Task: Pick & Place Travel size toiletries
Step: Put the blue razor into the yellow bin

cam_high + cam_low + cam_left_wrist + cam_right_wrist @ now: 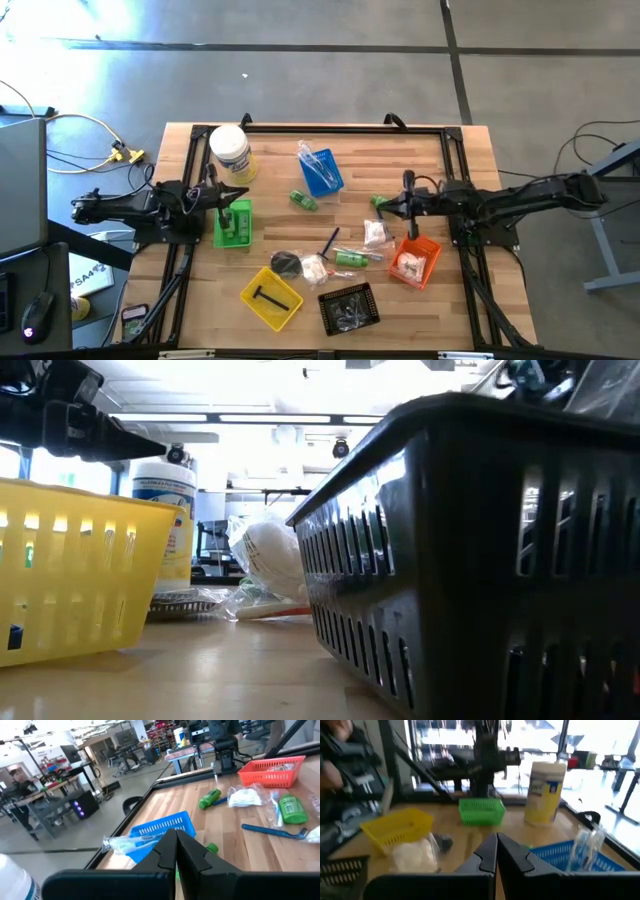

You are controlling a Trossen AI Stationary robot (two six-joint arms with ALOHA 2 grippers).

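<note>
blue razor (pixel 329 242) lies flat, handle running diagonally

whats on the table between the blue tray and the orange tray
In the high view, a green bottle and a white sachet lie between the blue tray and orange tray.

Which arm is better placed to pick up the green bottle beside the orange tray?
Right. The right pincer, shut and empty, hovers near the green bottle and orange tray; the left pincer hovers over the green tray.
</note>
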